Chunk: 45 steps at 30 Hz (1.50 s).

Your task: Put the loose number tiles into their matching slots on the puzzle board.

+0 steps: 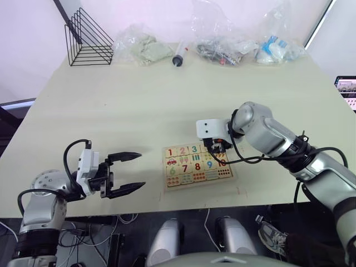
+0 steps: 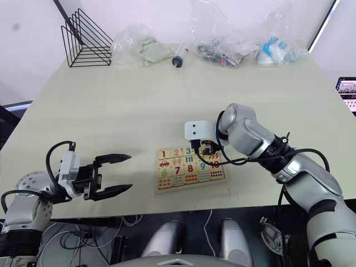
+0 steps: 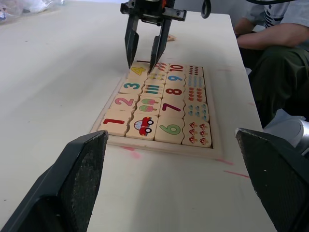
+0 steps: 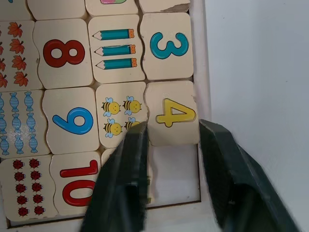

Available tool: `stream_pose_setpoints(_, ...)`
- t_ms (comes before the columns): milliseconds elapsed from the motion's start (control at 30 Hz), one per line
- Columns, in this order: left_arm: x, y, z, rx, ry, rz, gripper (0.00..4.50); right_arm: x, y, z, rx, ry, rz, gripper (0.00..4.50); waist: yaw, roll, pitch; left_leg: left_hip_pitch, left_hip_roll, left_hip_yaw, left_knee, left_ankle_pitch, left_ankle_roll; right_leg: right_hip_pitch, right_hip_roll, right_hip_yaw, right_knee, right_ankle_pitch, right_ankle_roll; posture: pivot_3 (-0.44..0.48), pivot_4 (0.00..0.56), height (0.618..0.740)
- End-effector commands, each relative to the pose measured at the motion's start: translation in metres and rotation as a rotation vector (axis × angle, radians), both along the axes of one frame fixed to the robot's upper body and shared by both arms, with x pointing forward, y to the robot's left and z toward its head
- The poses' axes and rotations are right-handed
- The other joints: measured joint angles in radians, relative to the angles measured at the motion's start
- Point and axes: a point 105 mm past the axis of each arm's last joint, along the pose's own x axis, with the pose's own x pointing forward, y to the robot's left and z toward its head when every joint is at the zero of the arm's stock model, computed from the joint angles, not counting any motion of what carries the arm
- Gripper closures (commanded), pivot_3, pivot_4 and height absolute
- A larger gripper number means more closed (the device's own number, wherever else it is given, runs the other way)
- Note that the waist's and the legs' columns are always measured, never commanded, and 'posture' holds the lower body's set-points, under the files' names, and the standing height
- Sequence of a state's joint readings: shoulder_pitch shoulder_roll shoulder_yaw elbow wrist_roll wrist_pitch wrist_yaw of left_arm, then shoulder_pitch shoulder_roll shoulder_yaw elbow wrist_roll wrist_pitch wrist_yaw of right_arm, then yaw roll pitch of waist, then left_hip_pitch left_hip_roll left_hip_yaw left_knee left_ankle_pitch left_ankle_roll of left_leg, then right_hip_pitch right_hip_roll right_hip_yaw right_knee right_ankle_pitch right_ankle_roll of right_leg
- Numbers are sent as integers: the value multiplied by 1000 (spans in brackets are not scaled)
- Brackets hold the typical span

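The puzzle board [image 1: 197, 165] lies near the table's front edge, right of centre, with rows of digit, picture and dot tiles. At its far right corner my right gripper [image 1: 216, 148] points down, its fingers [image 4: 128, 179] close against both sides of the yellow number 4 tile [image 4: 174, 113], which rests in its slot beside the 3. One bare slot [image 4: 175, 171] shows next to the 4, by the rim. A small loose tile [image 3: 170, 37] lies on the table just beyond the board, partly hidden. My left gripper [image 1: 130, 171] hovers open and empty to the left of the board.
A black wire rack [image 1: 89, 39] stands at the far left. Clear plastic bags [image 1: 222, 47] and a small tube [image 1: 179, 55] line the back edge. A seated person [image 3: 275, 48] is beside the table's right side. Bare tabletop [image 1: 139, 105] spreads between.
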<state>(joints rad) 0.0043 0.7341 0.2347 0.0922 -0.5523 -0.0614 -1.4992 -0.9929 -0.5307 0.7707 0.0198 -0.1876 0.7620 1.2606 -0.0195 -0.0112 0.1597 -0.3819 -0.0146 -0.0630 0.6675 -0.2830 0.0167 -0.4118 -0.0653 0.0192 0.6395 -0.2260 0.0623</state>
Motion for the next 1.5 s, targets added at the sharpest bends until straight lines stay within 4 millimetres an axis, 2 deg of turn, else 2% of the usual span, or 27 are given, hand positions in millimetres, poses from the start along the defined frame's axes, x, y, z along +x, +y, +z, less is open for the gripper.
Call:
stream_pose_setpoints(33,-1,-1,7,2,-34,-11,0,-2,0,2,4,-2,14,1153,0,0,0,0,0,0,0,0,0,0,0,0,0,0,0,0,150,740)
stream_pose_setpoints(100,-1,-1,7,3,-34,-12,0,-1,-1,2,7,-2,12,78,0,0,0,0,0,0,0,0,0,0,0,0,0,0,0,0,150,740)
stream_pose_setpoints(267,0,-2,8,3,-37,-14,0,3,-8,10,57,7,-21,78,2,0,0,0,0,0,0,0,0,0,0,0,0,0,0,0,150,740)
stream_pose_setpoints(633,4,-3,8,6,-41,-23,0,9,-25,19,308,29,-120,78,3,0,0,-1,0,0,-1,0,0,0,0,0,-1,0,0,0,150,740)
stream_pose_setpoints(733,4,-3,8,9,-41,-24,0,10,-28,18,383,31,-146,891,2,0,0,-1,0,0,-1,0,0,0,0,0,-1,0,0,0,150,740)
stream_pose_setpoints(900,5,-2,7,14,-39,-21,0,11,-31,19,523,12,-166,3395,2,0,0,-1,0,0,-1,0,0,1,0,0,-1,0,0,0,150,740)
stream_pose_setpoints(933,5,-2,7,15,-38,-20,0,10,-32,18,536,7,-166,4036,2,0,0,-1,0,0,-1,0,0,1,0,0,-1,0,0,0,150,740)
stream_pose_setpoints(967,5,-2,7,15,-37,-19,0,10,-32,17,559,9,-171,4316,2,0,0,-1,0,0,-1,0,0,0,0,0,-1,0,0,0,150,740)
stream_pose_setpoints(1000,5,-2,7,17,-36,-18,0,9,-32,16,578,8,-171,4436,2,0,0,-1,0,0,-1,0,0,0,0,0,-1,0,0,0,150,740)
stream_pose_setpoints(1267,7,-1,5,24,-36,-9,0,-2,-25,9,775,20,-140,4436,2,0,0,-1,0,1,-1,0,0,1,0,1,-1,0,0,0,150,740)
stream_pose_setpoints(1500,7,-1,5,25,-38,-5,0,-2,-21,1,815,17,-147,4436,3,0,0,0,0,1,-1,0,0,2,0,0,-1,0,0,0,150,740)
